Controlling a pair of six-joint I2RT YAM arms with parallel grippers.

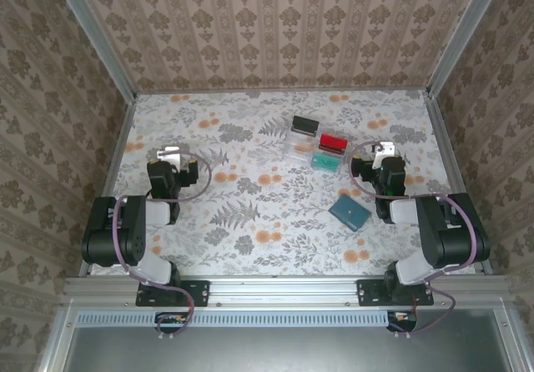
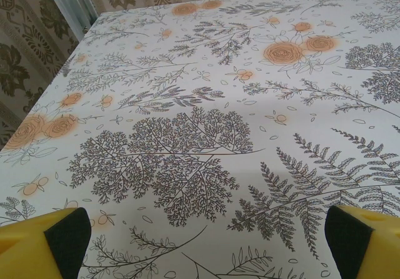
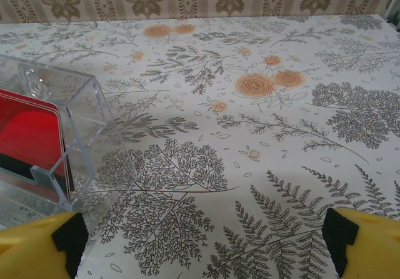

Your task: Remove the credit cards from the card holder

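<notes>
The wallet [image 1: 350, 212] lies flat on the floral worktop [image 1: 250, 213], at about 4 o'clock from its centre, touching nothing. The right pincer [image 1: 384, 150] hangs near the wallet, at its 1 o'clock, spread wide apart and empty. In that arm's wrist view a clear tray [image 3: 81, 104] with a red card [image 3: 25, 135] inside it sits at 9 o'clock. The left pincer [image 1: 171, 153], at 9 o'clock of the worktop, is also wide apart and holds nothing.
</notes>
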